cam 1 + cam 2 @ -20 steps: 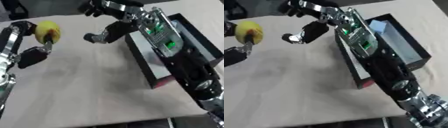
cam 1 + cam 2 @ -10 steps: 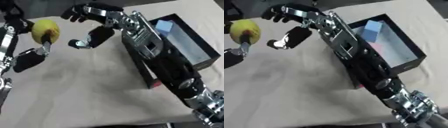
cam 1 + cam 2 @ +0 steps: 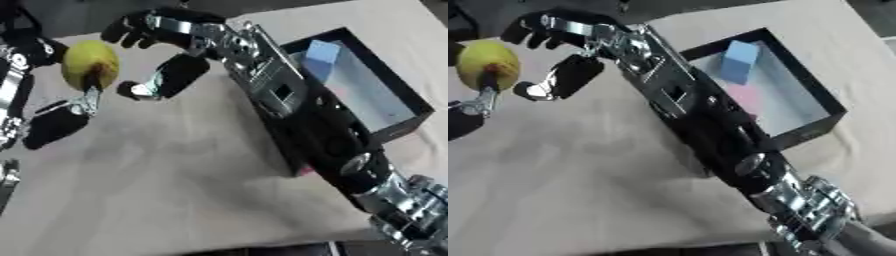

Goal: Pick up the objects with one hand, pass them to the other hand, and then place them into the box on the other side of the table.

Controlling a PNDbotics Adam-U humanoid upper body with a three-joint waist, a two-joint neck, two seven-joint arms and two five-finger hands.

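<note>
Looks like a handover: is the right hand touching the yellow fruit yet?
Apart. In the left eye view, tablecloth shows between the open right hand and the yellow fruit held by the left hand.

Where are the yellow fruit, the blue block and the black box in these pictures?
yellow fruit (image 3: 90, 67), left eye view, middle of its skin.
blue block (image 3: 739, 60), right eye view, its front face.
black box (image 3: 816, 89), right eye view, its right rim.

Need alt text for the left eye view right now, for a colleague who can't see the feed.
The left hand holds a yellow fruit up at the view's left, while the open right hand reaches toward it. Behind the right arm, a black box holds a blue block.
</note>
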